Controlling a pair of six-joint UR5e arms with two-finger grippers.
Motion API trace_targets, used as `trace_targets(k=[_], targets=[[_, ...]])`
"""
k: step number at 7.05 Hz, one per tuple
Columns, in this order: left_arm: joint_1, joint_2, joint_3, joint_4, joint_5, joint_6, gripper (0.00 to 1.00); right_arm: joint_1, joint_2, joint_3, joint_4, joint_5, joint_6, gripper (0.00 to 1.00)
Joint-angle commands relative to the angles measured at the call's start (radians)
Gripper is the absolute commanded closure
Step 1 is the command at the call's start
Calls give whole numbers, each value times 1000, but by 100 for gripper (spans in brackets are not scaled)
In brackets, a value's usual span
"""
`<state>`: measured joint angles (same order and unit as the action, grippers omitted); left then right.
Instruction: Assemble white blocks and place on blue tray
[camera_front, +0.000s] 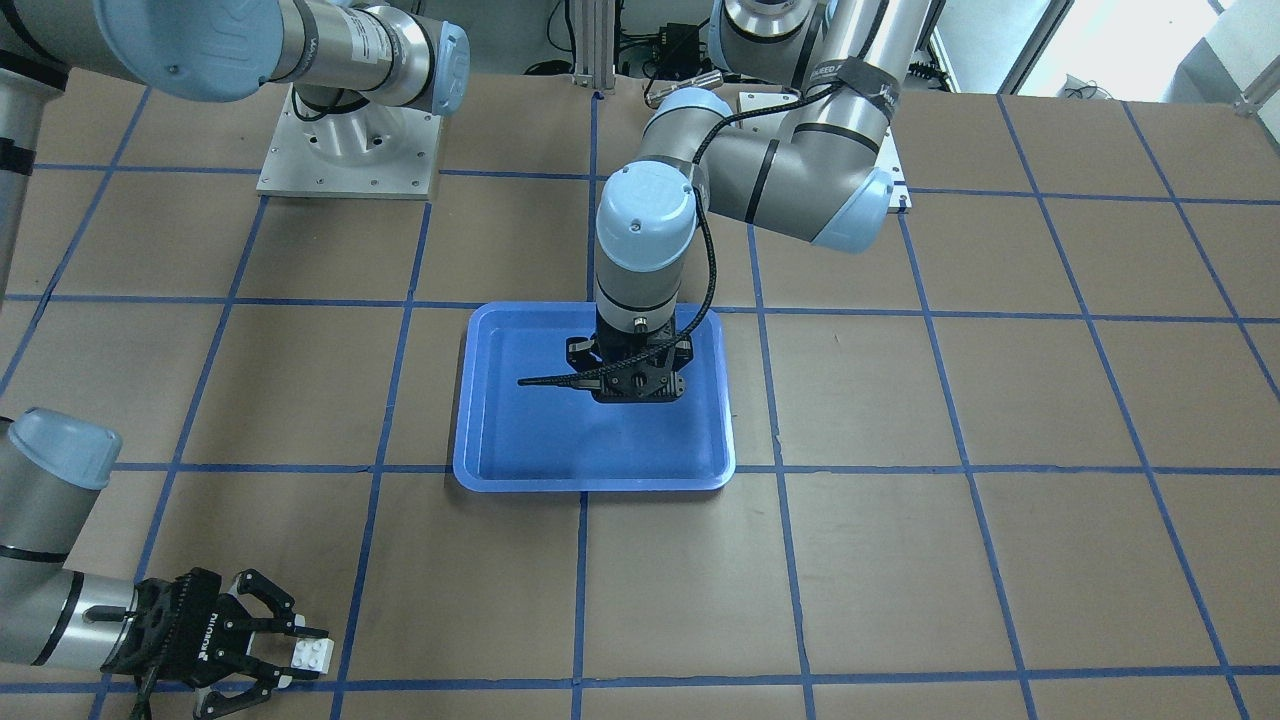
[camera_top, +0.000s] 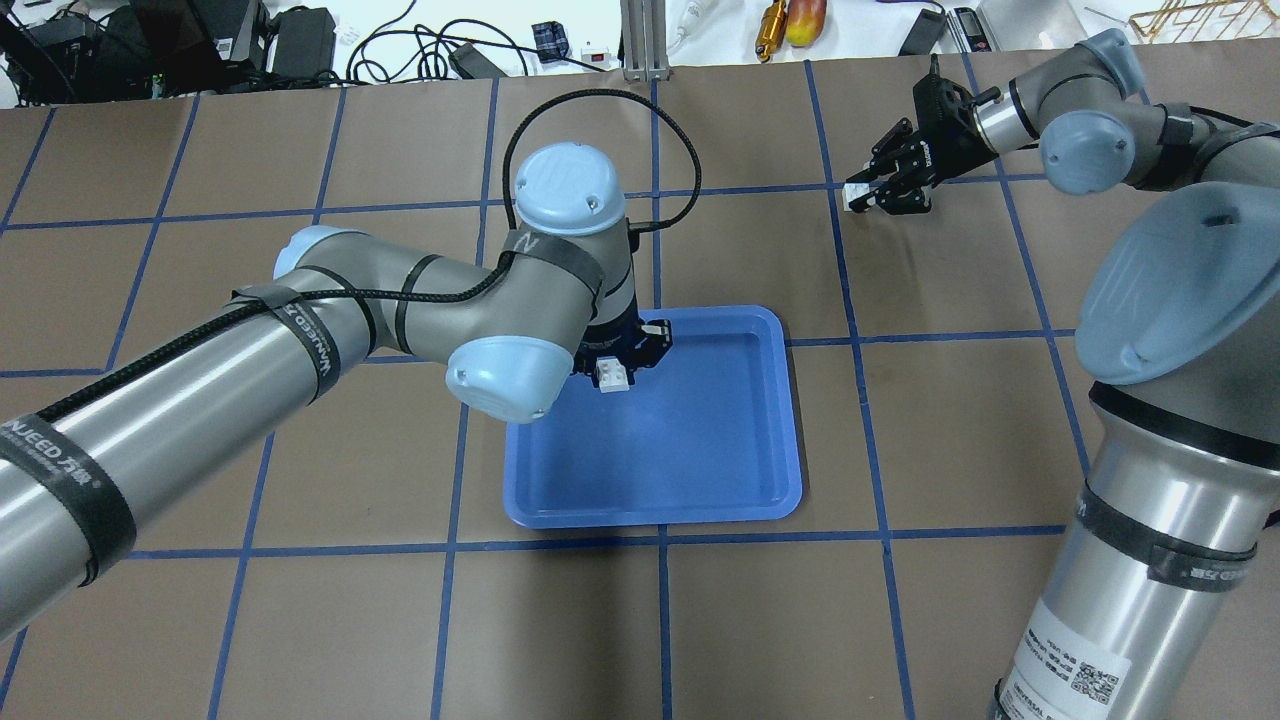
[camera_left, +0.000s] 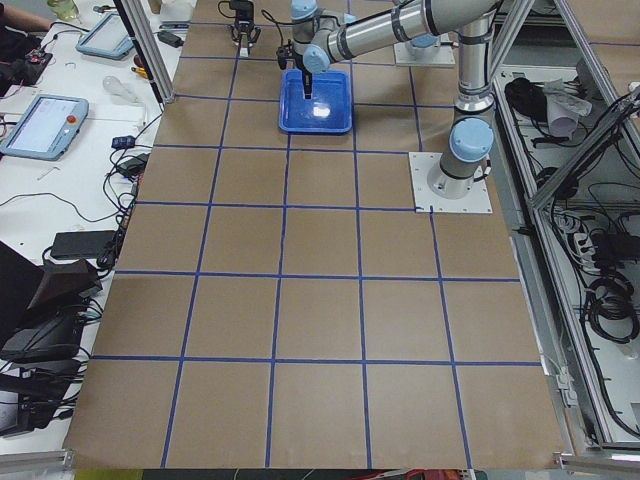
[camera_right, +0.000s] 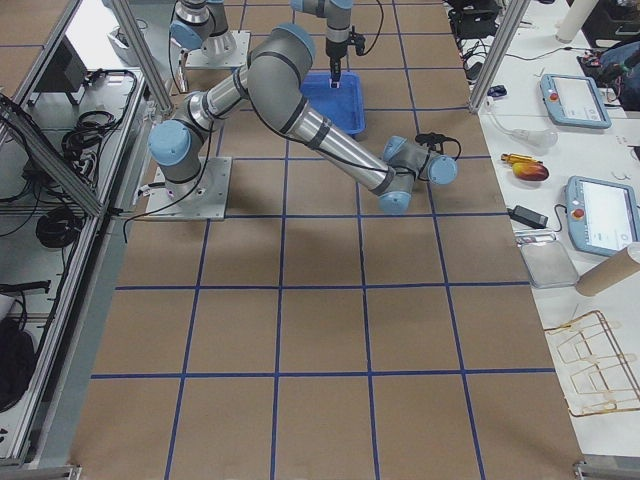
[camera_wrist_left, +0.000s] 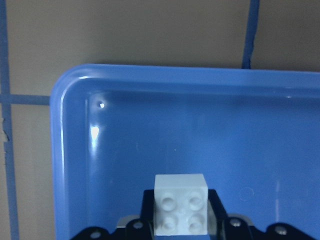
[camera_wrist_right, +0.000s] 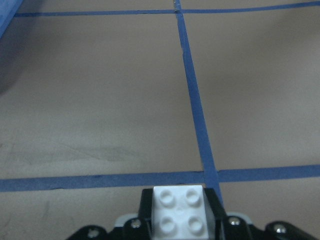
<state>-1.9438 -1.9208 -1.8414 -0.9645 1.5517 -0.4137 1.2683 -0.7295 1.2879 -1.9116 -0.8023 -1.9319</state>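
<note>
My left gripper (camera_top: 612, 378) is shut on a white block (camera_top: 611, 372) and holds it over the far left part of the blue tray (camera_top: 700, 480). In the left wrist view the block (camera_wrist_left: 180, 204) sits between the jaws, studs showing, above the tray's floor (camera_wrist_left: 150, 135). My right gripper (camera_top: 872, 192) is shut on the other white block (camera_top: 856, 194), low over the brown table, far to the right of the tray. That block also shows in the front view (camera_front: 309, 655) and in the right wrist view (camera_wrist_right: 180, 210). The two blocks are apart.
The table is brown with a blue tape grid (camera_top: 850, 300). The arms' base plates (camera_front: 348, 150) stand at the robot's side. Cables and tools (camera_top: 790, 20) lie beyond the far edge. Tablets (camera_right: 585, 210) lie on side benches.
</note>
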Motion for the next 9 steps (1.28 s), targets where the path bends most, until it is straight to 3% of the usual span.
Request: trace_targets(k=[1, 3, 4, 5, 7, 9], targets=[[-33, -21, -51, 87, -2, -10, 73, 14, -100, 11, 47, -2, 8, 85], [-58, -29, -53, 79, -37, -33, 71, 37, -215, 74, 117, -44, 5, 84], [-61, -35, -55, 79, -39, -33, 62, 96, -294, 149, 118, -113, 5, 83], [-63, -46, -65, 82, -36, -34, 25, 123, -377, 254, 118, -117, 10, 83], [-55, -53, -62, 84, -30, -21, 19, 146, -535, 484, 102, -104, 52, 83], [-52, -53, -61, 84, -28, -22, 19, 163, -619, 626, 34, -51, 89, 80]])
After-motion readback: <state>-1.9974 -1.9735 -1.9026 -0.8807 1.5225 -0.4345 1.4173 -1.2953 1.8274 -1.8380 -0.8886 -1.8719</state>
